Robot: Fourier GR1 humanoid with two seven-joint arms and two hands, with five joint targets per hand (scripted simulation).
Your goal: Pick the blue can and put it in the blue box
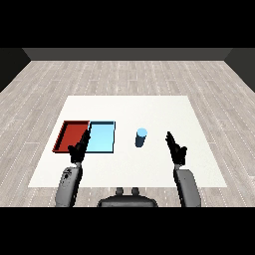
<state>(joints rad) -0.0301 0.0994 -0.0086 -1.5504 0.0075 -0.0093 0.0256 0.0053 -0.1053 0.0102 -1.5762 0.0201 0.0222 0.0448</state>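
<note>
1. a white surface (149, 169) sits on a pale wood-plank floor (124, 74), and everything in play stands on it.
2. the blue can (141, 138) stands upright near the middle of the surface, its lighter top facing up, with bare surface all around it.
3. to the can's left lies the light blue tray (102, 138), flat on the surface; the can is outside it, near its right edge but apart from it.
4. the red tray (72, 135) lies just beside the blue one on its left, their long sides next to each other.
5. the right robot hand (176, 147) is raised to the right of the can, fingers straight and pointing away across the surface, holding nothing; there is a clear gap between it and the can.
6. the left robot hand (79, 149) is up over the near edge of the trays, about where the red and blue ones meet, fingers likewise straight and relaxed, nothing in it.
7. from here i cannot tell whether the left robot hand touches the trays or hangs above them.
8. both grey forearms come in from the near side, the left forearm (68, 185) below the trays and the right forearm (187, 187) below its own hand.
</note>
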